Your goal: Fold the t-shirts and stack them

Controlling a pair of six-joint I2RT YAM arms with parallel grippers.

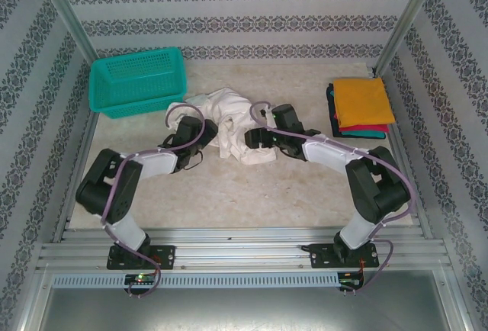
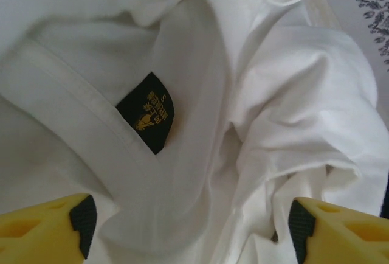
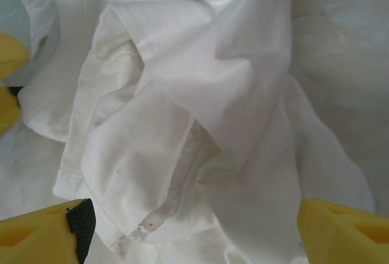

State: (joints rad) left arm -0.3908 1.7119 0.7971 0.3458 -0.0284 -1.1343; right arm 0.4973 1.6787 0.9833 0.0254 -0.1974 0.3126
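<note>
A white t-shirt (image 1: 229, 121) lies crumpled in the middle of the table, its print hidden. In the left wrist view its collar and a black neck label (image 2: 147, 112) face up. My left gripper (image 2: 193, 230) hovers over the shirt's left side, its jaws wide apart above the cloth. My right gripper (image 3: 194, 233) stands open over the shirt's right side, above a hem and a sleeve fold (image 3: 182, 93). A folded stack (image 1: 361, 106) with an orange shirt on top, then red and teal, sits at the far right.
A teal mesh basket (image 1: 139, 79) stands at the back left. The pale table top (image 1: 252, 186) shows between the shirt and the arm bases. Patterned walls and metal posts enclose the table. The left gripper's yellow fingers (image 3: 9, 75) show at the right wrist view's left edge.
</note>
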